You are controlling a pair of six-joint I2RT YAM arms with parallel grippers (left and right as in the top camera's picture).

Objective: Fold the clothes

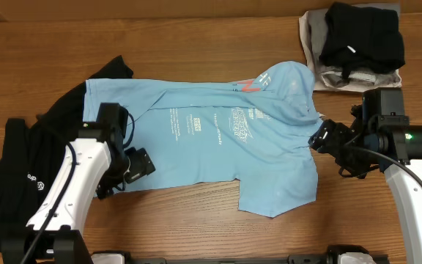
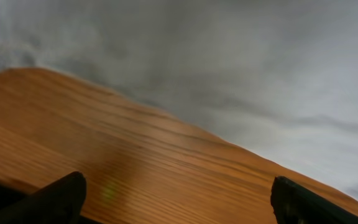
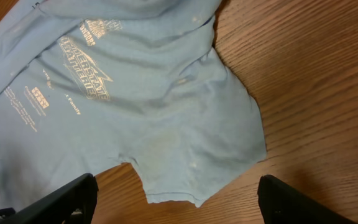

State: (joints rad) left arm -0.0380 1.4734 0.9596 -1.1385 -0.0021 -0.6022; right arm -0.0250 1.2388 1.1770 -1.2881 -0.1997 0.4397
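The light blue T-shirt lies spread across the middle of the table, white lettering up, with its upper right part folded over and showing red-orange letters. The black long-sleeved top with a small white logo lies crumpled at the left, partly under my left arm. My left gripper is open and empty at the shirt's lower left edge; its view shows bare wood between the fingers and the shirt beyond. My right gripper is open and empty at the shirt's right side, with a sleeve just ahead of its fingers.
A pile of folded clothes, black on grey and white, sits at the back right corner. The wooden table shows bare along the front edge and at the right of the shirt.
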